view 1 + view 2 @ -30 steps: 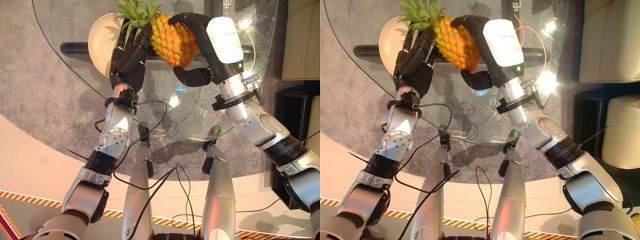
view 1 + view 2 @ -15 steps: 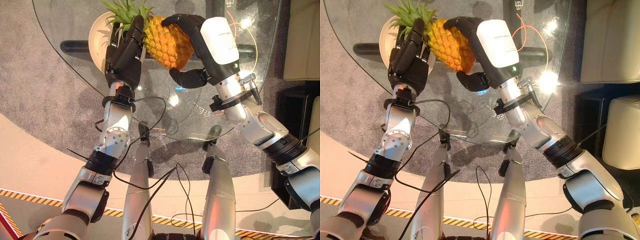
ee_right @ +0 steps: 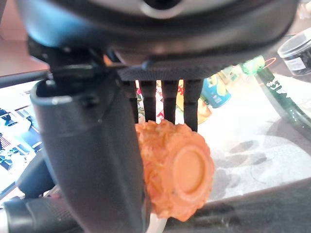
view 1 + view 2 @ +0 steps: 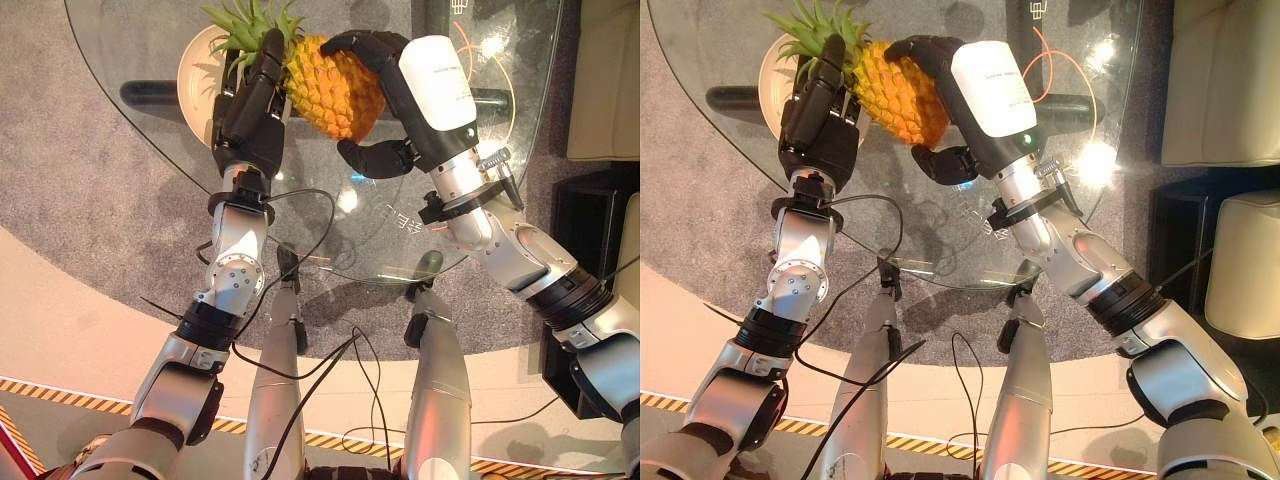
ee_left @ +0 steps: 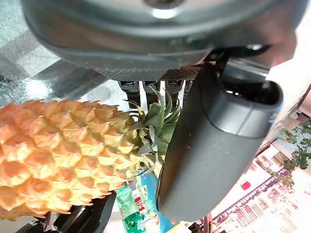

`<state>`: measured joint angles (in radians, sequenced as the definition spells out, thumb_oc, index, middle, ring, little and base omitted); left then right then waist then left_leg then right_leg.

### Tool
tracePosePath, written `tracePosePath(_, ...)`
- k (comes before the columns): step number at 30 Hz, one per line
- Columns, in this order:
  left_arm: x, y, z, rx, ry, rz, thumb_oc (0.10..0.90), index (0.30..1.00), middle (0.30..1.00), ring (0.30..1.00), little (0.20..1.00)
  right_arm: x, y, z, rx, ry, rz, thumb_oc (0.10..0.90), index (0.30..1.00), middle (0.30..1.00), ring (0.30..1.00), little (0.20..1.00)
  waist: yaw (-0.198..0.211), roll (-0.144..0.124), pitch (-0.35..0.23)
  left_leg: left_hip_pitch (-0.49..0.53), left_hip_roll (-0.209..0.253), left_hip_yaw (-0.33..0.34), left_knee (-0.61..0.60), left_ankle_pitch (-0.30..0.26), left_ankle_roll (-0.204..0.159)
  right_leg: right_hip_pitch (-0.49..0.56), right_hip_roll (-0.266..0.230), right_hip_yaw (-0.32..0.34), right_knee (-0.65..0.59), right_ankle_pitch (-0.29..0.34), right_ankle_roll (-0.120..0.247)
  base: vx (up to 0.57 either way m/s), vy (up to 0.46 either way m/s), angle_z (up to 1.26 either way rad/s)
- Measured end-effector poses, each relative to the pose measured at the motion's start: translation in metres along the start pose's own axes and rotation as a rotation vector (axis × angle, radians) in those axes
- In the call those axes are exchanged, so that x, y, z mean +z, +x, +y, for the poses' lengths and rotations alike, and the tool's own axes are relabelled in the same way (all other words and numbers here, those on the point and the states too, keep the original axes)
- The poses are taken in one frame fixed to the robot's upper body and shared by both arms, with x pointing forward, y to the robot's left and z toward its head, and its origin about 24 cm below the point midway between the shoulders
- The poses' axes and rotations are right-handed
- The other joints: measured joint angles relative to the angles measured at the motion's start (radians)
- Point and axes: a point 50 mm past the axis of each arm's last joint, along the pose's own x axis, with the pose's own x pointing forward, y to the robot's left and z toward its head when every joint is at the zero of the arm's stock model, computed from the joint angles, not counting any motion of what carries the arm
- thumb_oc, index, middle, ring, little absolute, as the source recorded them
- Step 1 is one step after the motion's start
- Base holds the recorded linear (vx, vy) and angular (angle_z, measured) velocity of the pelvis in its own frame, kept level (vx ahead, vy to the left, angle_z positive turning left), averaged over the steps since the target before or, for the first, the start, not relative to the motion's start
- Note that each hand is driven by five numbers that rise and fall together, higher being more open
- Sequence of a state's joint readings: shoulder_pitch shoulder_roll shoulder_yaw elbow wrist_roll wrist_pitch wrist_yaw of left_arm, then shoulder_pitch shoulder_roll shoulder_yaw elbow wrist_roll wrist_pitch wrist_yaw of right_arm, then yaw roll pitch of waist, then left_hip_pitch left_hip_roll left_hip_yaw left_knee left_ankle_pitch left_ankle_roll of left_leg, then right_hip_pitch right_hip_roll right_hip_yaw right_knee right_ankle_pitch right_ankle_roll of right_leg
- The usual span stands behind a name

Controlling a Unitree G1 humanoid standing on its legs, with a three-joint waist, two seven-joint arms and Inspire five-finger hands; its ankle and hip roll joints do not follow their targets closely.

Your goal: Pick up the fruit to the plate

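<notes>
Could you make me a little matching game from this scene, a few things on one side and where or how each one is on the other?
Things:
1. pineapple
2. plate
3. right hand
4. left hand

Descriptions:
A. cream-coloured, on the glass table, under the leafy crown
B. curled round the fruit's orange body
C. orange, held up between both hands
D. fingers straight against the crown end

Pairs: 1-C, 2-A, 3-B, 4-D

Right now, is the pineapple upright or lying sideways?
Sideways. The pineapple is held level between the left robot hand and right robot hand, leafy crown toward the plate.
</notes>
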<state>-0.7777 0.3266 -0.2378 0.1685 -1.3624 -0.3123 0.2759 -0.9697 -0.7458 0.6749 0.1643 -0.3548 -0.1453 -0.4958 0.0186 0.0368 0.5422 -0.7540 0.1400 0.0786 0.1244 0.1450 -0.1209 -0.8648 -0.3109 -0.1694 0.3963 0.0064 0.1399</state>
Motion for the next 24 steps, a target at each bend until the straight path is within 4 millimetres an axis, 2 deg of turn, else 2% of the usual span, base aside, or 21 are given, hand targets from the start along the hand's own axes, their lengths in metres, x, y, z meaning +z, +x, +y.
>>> tracePosePath(11, 0.003, 0.001, 0.0, -0.014, -0.069, -0.021, 0.8, 0.9, 0.9, 0.9, 0.9, 0.003, 0.0, 0.0, 0.004, 0.013, -0.034, 0.1, 0.3, 0.3, 0.3, 0.2, -0.001, 0.0, 0.0, 0.0, 0.0, 0.0, 0.0, 0.0, 0.0, 0.0, 0.0, 0.0, 0.0, 0.0, 0.0, 0.0, 0.0, 0.0)
tracePosePath(12, 0.005, 0.001, 0.0, -0.023, -0.079, -0.026, 0.41, 0.566, 0.566, 0.566, 0.51, 0.003, 0.0, 0.0, 0.003, 0.015, -0.038, 0.1, 0.3, 0.3, 0.3, 0.2, -0.001, 0.0, 0.0, -0.001, 0.0, 0.0, 0.0, 0.0, 0.0, 0.0, 0.0, 0.0, 0.0, 0.0, 0.0, 0.0, 0.0, 0.0)
tracePosePath(13, 0.005, 0.001, 0.0, -0.028, -0.085, -0.033, 0.41, 0.566, 0.566, 0.566, 0.51, 0.004, 0.0, 0.0, 0.002, 0.015, -0.04, 0.1, 0.3, 0.3, 0.3, 0.2, -0.001, 0.0, 0.0, -0.001, 0.0, 0.0, 0.0, 0.0, 0.0, 0.0, 0.0, 0.0, 0.0, 0.0, 0.0, 0.0, 0.0, 0.0)
tracePosePath(14, 0.006, 0.001, 0.0, -0.034, -0.087, -0.041, 0.193, 0.38, 0.38, 0.38, 0.293, 0.004, 0.001, -0.001, 0.001, 0.016, -0.045, 0.1, 0.3, 0.3, 0.3, 0.2, -0.001, 0.0, 0.0, -0.001, 0.0, 0.0, 0.0, 0.0, 0.0, -0.001, 0.0, 0.0, -0.001, 0.0, 0.0, 0.0, 0.0, 0.0)
tracePosePath(15, 0.007, 0.001, 0.0, -0.041, -0.09, -0.049, 0.1, 0.3, 0.3, 0.3, 0.2, 0.005, 0.001, -0.002, -0.001, 0.017, -0.051, 0.1, 0.3, 0.3, 0.3, 0.2, -0.001, 0.0, 0.0, -0.001, 0.0, 0.0, 0.0, 0.0, 0.0, -0.001, 0.0, 0.0, -0.001, 0.0, 0.0, 0.0, 0.0, 0.0)
tracePosePath(24, 0.02, 0.001, 0.0, -0.061, -0.111, -0.142, 0.1, 0.3, 0.3, 0.3, 0.2, 0.022, 0.008, -0.005, -0.005, 0.014, -0.169, 0.1, 0.3, 0.3, 0.3, 0.2, -0.01, 0.0, 0.0, -0.001, 0.0, 0.0, 0.0, 0.0, 0.0, -0.001, 0.0, 0.0, -0.001, 0.0, 0.0, 0.0, 0.0, 0.0)
